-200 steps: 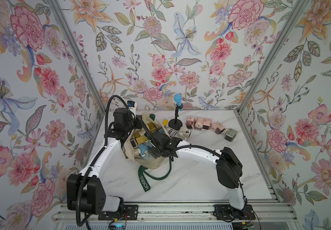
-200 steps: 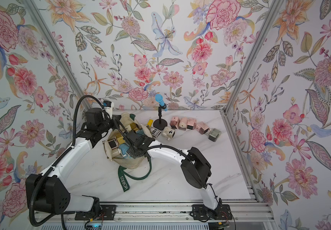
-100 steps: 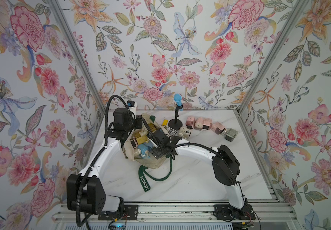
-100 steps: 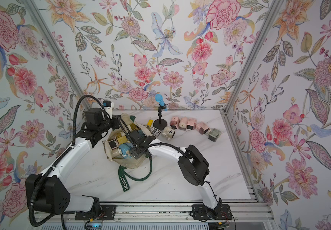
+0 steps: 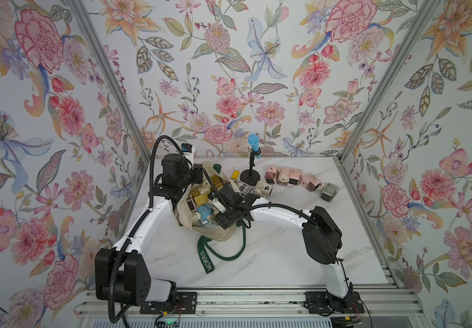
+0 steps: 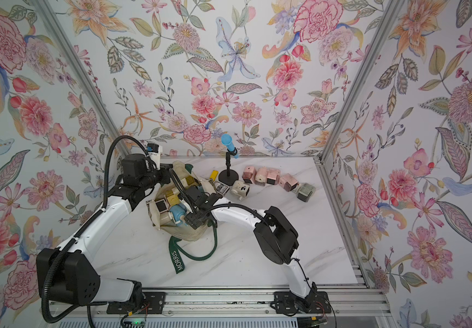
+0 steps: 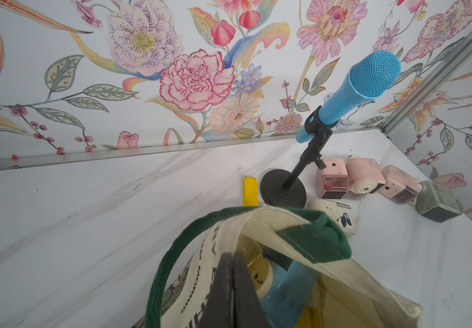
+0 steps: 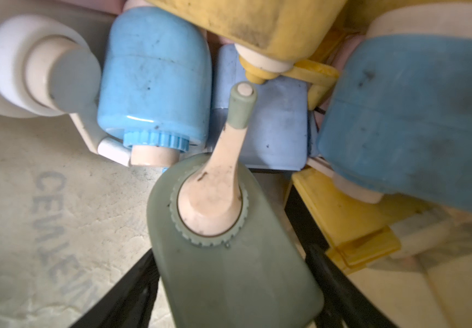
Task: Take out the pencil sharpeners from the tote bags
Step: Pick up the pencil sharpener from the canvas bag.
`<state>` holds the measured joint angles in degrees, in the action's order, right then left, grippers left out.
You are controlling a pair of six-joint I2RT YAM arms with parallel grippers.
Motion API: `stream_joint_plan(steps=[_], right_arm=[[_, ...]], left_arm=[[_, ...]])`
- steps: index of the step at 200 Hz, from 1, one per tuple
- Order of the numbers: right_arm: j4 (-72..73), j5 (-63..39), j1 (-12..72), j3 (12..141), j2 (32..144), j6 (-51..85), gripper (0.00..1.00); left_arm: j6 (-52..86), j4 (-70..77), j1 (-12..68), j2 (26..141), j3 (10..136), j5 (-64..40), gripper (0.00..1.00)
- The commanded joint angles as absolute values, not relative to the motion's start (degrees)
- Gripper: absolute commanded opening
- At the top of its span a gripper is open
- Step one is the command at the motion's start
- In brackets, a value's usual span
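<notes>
Tote (image 5: 215,233) slumped on the table (image 5: 286,255) between the two arms, mouth wide open, and it is packed with sharpeners (image 5: 205,210): blue, yellow and cream ones show in both top views. Left gripper (image 7: 232,284) is at the rim on the left arm's side, fingers (image 7: 223,279) pressed together and pinching the canvas, so rim and one green strap (image 7: 166,258) stand up off the pile. The other strap (image 5: 208,259), the one reading MORRIS, trails loose over the table toward the robot's base.

Right gripper (image 8: 229,255) is down in the mouth of the tote, fingers (image 8: 138,284) spread to either side of a green sharpener (image 8: 229,278) and lying close along its flanks, its cream crank (image 8: 223,170) pointing at the wrist camera. Whether those fingers are squeezing it yet cannot be told. Packed round it are two blue sharpeners (image 8: 155,85) and a yellow one (image 8: 257,22).

Out on the table, well clear of the tote, a row of pink sharpeners (image 5: 271,173) runs off to the right with a grey-green one (image 5: 328,191) at its end, and a cream sharpener (image 5: 263,188) sits just beside the mic stand (image 5: 249,178). A yellow bar (image 5: 234,174) lies between stand and tote.
</notes>
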<state>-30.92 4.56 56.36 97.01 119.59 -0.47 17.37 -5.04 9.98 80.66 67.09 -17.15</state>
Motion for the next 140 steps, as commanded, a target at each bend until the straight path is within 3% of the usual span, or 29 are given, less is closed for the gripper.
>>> stream_joint_plan(steps=[1, 35, 140], right_arm=[[-33.8, 0.6, 55.8, 95.8, 120.4, -0.9, 0.77], [-33.7, -0.7, 55.8, 95.8, 121.1, -1.0, 0.78], [-24.8, -4.3, 56.4, 88.1, 113.2, -1.8, 0.5]], left_arm=[[17.1, -2.2, 9.9, 79.0, 67.7, -16.9, 0.0], [17.1, -2.2, 9.9, 79.0, 67.7, -16.9, 0.0], [17.1, -2.2, 9.9, 79.0, 67.7, -17.0, 0.0]])
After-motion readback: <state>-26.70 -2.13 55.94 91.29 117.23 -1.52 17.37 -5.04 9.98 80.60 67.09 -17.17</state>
